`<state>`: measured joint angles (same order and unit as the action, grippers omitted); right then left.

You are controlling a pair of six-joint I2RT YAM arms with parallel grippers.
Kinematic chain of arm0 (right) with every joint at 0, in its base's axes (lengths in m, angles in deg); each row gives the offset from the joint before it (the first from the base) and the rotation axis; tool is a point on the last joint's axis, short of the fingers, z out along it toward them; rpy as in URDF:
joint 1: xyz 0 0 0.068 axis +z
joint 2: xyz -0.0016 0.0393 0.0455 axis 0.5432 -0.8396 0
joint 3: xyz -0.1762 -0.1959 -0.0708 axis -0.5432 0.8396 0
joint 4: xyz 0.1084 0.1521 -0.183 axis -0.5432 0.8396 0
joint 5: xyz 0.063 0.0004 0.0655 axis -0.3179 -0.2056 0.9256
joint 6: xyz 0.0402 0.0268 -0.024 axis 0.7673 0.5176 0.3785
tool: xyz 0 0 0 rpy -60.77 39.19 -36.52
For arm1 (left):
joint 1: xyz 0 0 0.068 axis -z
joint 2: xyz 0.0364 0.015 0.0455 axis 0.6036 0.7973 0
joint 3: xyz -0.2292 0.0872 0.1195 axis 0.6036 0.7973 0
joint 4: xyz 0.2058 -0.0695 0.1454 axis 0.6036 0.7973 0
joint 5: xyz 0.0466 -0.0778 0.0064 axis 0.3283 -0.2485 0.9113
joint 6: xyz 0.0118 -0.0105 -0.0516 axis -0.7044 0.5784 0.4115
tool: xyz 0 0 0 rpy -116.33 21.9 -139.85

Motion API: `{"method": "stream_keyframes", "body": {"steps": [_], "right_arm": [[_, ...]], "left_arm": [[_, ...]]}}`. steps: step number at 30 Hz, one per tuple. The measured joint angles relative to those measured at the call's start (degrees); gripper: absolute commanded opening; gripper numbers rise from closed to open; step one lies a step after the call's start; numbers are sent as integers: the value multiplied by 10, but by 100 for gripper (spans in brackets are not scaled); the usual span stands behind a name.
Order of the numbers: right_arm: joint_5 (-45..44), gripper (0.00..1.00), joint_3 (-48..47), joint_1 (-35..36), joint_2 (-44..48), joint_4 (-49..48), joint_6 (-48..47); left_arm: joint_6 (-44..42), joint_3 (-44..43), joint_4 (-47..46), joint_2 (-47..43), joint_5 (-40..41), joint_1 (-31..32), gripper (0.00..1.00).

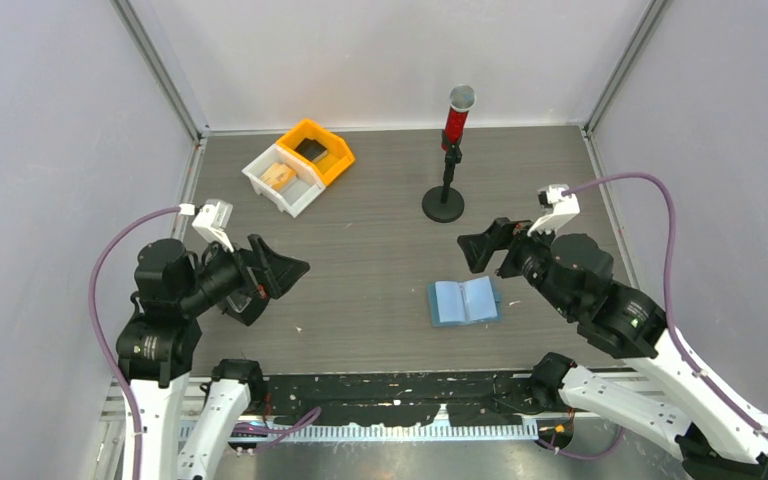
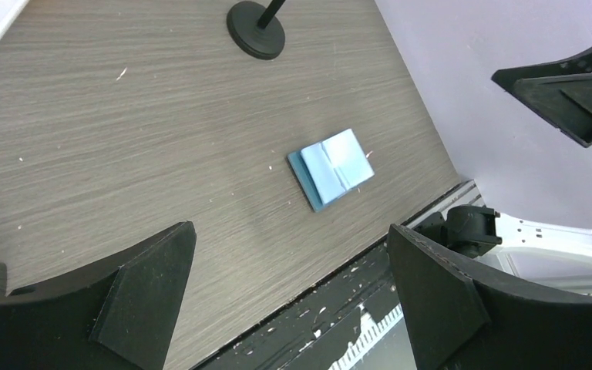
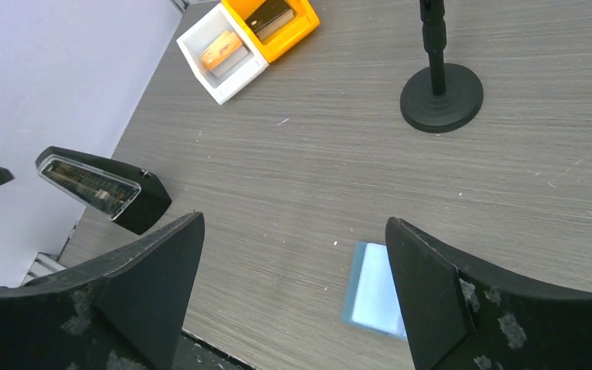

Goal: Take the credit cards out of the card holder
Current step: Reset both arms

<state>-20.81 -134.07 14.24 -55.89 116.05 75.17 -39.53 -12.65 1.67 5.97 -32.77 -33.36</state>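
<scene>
**Cards in bins, wallet open**

Left gripper (image 1: 275, 285) gapes wide, empty; orange card (image 1: 280, 176) lies in the white bin (image 1: 257, 179), dark card (image 1: 312, 149) in the orange bin (image 1: 341, 152); both probably thin, stiff, slick, best pinched by an edge; soft blue wallet (image 1: 465, 301) lies open just beside the wide, empty right gripper (image 1: 485, 255).

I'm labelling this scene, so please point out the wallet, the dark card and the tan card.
wallet (image 1: 464, 301): top view, middle of its open blue face.
dark card (image 3: 271, 13): right wrist view, middle of its top face.
tan card (image 3: 223, 52): right wrist view, middle of its top face.
</scene>
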Motion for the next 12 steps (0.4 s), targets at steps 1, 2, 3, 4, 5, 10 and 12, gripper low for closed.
{"method": "stream_keyframes", "body": {"steps": [1,2,3,4,5,10,12], "right_arm": [[0,95,4,0,8,-2,0],[1,96,9,0,17,-4,0],[2,95,12,0,23,-6,1],[2,95,16,0,26,-7,2],[3,95,18,0,27,-8,2],[10,95,29,0,27,-10,8],[14,95,30,0,27,-10,10]], "left_arm": [[1,6,-2,-1,0,0,99],[2,10,-2,-2,0,0,99],[2,15,-3,-4,0,0,99],[2,19,-5,-6,0,0,99],[3,22,-7,-9,1,0,99],[10,30,-16,-17,3,0,99],[12,30,-16,-17,5,0,99]]}}
